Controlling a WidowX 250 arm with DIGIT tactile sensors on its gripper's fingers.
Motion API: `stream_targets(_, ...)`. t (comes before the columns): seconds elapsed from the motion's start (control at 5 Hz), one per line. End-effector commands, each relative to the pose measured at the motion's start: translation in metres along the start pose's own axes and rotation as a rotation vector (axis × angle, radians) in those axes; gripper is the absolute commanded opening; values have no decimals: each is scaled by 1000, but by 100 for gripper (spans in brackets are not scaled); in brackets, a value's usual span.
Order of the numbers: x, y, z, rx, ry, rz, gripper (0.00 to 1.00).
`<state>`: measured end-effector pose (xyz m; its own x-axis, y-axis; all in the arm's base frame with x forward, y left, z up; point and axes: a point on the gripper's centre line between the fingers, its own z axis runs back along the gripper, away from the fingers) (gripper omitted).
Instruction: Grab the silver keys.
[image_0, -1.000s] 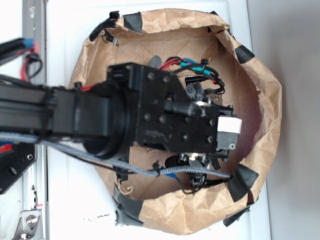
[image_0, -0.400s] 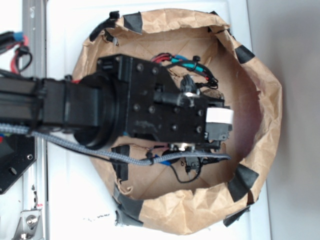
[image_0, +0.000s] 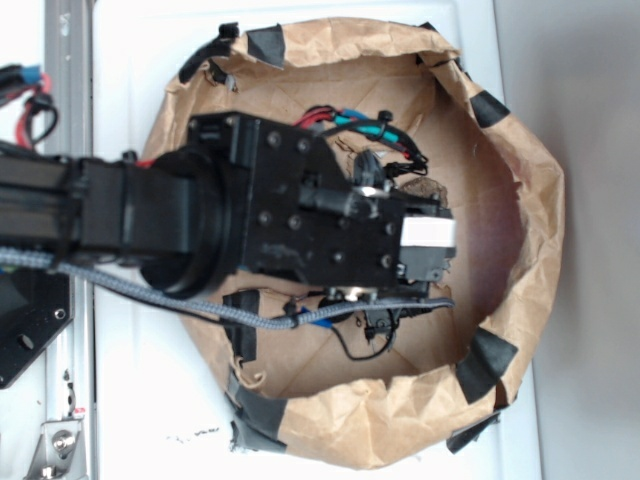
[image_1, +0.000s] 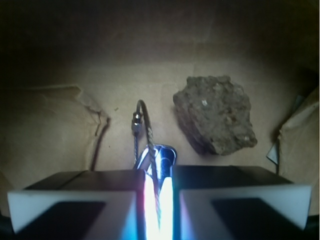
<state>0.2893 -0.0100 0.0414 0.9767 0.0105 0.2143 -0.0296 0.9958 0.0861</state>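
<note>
Between my pads (image_1: 75, 200), nearest the wrist lens: the silver keys (image_1: 157, 165), clamped by the jaws of the gripper (image_1: 159, 210), wire ring (image_1: 140, 117) looping out ahead. Beyond, just right: brown rock (image_1: 216, 119) on the paper floor, apart from the keys. Overhead: the arm has drawn back toward the left of the paper-lined basket (image_0: 520, 180) since a second ago; I judge the grab made.

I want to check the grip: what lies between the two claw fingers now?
In the wrist view, the silver keys sit pinched between the claw fingers, their wire ring looping out ahead. The brown rock lies apart, outside the gap.
</note>
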Motion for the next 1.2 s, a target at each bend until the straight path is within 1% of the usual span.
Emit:
stream_targets(0.0,9,1,33,5,-45,19,0)
stream_targets(0.2,3,5,65,7,-58,12,0)
stream_targets(0.4,-17,15,120,-89,-61,11,0)
stream_targets(0.6,1,22,152,-71,64,86,0)
stream_targets(0.8,-1,17,130,-10,39,108,0)
stream_targets(1.0,1,9,120,25,21,122,0)
